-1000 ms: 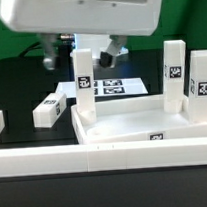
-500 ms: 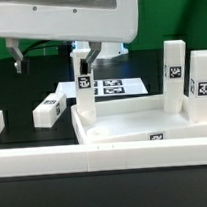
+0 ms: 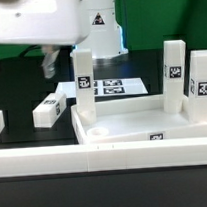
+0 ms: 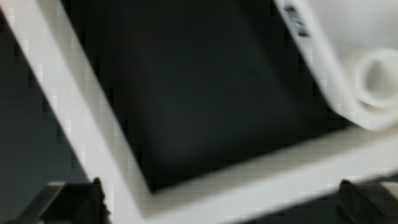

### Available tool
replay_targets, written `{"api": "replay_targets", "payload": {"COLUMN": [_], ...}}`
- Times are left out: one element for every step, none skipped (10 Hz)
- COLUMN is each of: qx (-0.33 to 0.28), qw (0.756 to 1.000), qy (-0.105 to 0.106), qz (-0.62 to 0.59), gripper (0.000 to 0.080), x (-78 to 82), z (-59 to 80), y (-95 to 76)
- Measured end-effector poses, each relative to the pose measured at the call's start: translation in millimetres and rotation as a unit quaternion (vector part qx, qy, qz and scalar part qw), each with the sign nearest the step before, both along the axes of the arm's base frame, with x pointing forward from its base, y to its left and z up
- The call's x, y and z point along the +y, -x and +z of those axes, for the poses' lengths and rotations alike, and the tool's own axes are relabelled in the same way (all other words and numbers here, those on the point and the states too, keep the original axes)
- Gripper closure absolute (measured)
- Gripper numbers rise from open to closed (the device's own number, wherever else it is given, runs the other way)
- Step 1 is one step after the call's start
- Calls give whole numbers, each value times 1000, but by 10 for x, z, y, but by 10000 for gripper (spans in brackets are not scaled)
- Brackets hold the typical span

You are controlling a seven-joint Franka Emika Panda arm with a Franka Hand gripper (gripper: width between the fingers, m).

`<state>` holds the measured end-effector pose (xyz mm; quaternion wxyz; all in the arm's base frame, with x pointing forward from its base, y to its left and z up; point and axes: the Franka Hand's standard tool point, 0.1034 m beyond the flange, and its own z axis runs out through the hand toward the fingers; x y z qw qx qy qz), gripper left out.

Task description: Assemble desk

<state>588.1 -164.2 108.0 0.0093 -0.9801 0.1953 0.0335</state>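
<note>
No readable writing anywhere; only black-and-white square tags. Desk top (image 3: pixel 128 125) lies flat near the front rail (image 3: pixel 105 156), tray side up. Three legs stand upright in its corners: one (image 3: pixel 83 85) toward the exterior view's left, two (image 3: pixel 173 75) (image 3: pixel 199 85) toward its right. A fourth leg (image 3: pixel 48 109) lies loose on the black table (image 3: pixel 16 93). Marker board (image 3: pixel 115 88) behind. Gripper (image 3: pixel 51 63) hangs above with jaws apart, holding nothing.

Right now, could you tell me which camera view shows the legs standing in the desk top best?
The exterior view: three upright legs with tags stand in the desk top. The wrist view shows only a blurred white frame edge and a corner of the desk top, no leg clearly.
</note>
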Motion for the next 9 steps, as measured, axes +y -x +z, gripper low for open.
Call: {"api": "replay_targets", "payload": {"qx": [3,2,2,3,3,1,-5,-19,-12], "qw": [1000,1000,1000,1000,1000,1000,999,998,995], "qy": [-3,-2,-2,-2,-2,-22,-26,-17,-18], "qz": [-8,-7,-6,-7,-17,-8,-19,-64,-101], "gripper": [151,151,151,151,151,151,151,151,151], "x": [-78,-57,-50,-56,-53,-91,-170,-160,-104], "z": [-56,-46,-50,-58,-62,-71,-79,-132,-158], "y": [76,56,55,61,61,99,130,166,207]}}
